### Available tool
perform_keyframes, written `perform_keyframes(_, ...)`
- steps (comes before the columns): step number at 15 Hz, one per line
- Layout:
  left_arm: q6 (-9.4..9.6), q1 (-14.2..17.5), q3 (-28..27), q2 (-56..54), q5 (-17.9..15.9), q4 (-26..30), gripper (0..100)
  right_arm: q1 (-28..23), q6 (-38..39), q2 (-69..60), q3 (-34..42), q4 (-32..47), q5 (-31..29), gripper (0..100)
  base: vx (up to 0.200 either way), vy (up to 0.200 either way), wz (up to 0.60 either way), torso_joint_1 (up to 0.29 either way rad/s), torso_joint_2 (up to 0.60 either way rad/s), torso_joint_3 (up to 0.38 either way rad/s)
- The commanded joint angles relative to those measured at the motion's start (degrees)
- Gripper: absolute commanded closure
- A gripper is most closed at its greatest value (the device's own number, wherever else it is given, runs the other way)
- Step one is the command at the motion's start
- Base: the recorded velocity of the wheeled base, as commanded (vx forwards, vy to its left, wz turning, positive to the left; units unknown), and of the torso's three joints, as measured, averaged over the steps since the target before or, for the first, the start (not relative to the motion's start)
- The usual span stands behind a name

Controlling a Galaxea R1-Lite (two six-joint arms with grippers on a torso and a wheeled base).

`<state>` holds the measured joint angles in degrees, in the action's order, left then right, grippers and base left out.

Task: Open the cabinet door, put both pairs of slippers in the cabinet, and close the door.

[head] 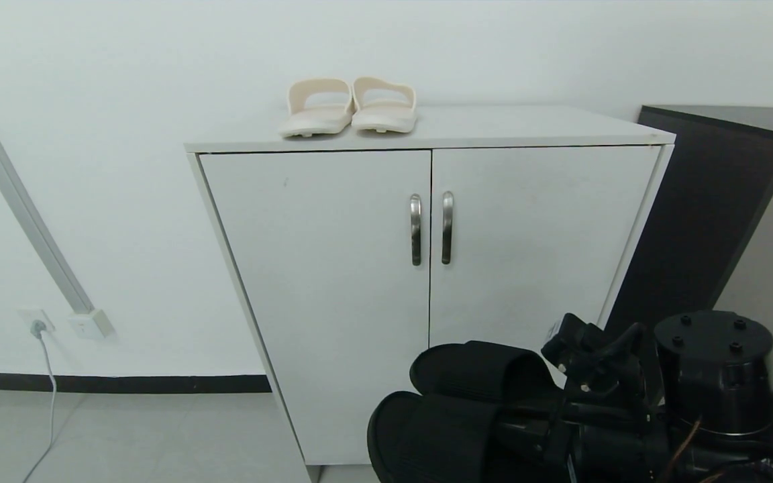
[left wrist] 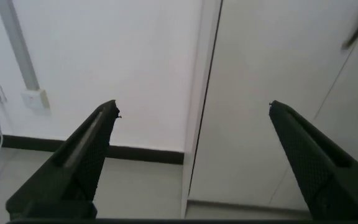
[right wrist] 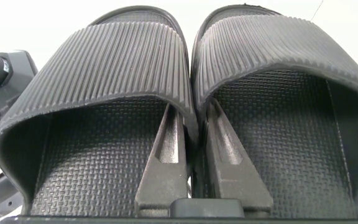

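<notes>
- My right claw [right wrist: 193,124] is clamped on the black slippers [right wrist: 129,68], one finger inside each, pinching their inner walls together.
- I hold that pair low before the cabinet [head: 527,127].
- My left claw [left wrist: 193,107] gapes apart near its left edge.
- Both doors [head: 319,282] are shut; the beige slippers [head: 349,107] sit on top.

Both doors of the white cabinet [head: 333,302] are shut, barring the way inside ahead of both end effectors. The left end effector [left wrist: 192,107], jaws spread wide, faces the cabinet's side edge, with bare wall [left wrist: 117,62] and floor [left wrist: 135,190] open beside it. The right end effector [right wrist: 194,162], clamped on the black slippers [head: 467,402], sits low before the right door [head: 534,235]. The two handles [head: 415,229] stand unblocked above it. A dark cabinet [head: 702,215] closes off its outer side.
</notes>
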<state>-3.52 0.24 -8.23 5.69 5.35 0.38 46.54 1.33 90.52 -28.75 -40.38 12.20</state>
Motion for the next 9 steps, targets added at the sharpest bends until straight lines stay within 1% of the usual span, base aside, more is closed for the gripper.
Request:
perform_keyframes(1, -1.66, -0.6, -10.49, 19.0, -5.26, -0.03, 0, 0.04, -0.01, -0.25, 0.18, 0.03, 0.01, 100, 0.0, 0.0, 0.0, -0.022, 0.18, 0.168)
perform_keyframes(2, -2.19, -0.6, -11.81, 23.66, -10.45, -1.34, 0, 0.04, -0.36, -0.34, 0.53, -0.05, 0.01, 100, 0.0, 0.0, 0.0, -0.007, 0.19, 0.095)
perform_keyframes(3, -2.72, -0.42, -13.74, 30.87, -15.81, -4.33, 0, 0.04, -0.63, -0.25, 0.62, -0.05, 0.01, 100, 0.0, 0.0, 0.0, 0.002, 0.12, 0.036)
perform_keyframes(5, -2.63, -1.21, -17.35, 41.94, -17.83, -10.75, 0, 0.04, -0.71, 0.01, 0.71, 0.03, -0.07, 100, 0.0, 0.0, 0.0, 0.001, 0.04, 0.018)
perform_keyframes(7, -2.89, -6.31, -20.07, 49.41, -22.93, -18.75, 0, 0.04, -0.71, 0.1, 0.8, 0.03, 0.01, 100, 0.0, 0.0, 0.0, 0.0, 0.0, 0.0)
perform_keyframes(8, -2.89, -8.86, -21.65, 52.58, -23.9, -21.82, 0, 0.04, -0.71, 0.19, 0.8, 0.03, 0.01, 100, 0.0, 0.0, 0.0, 0.0, 0.0, 0.0)
perform_keyframes(9, -2.89, -12.81, -23.76, 55.39, -23.98, -23.84, 0, 0.13, -0.71, 0.19, 0.8, 0.03, 0.1, 100, 0.0, 0.0, 0.0, 0.0, 0.0, 0.0)
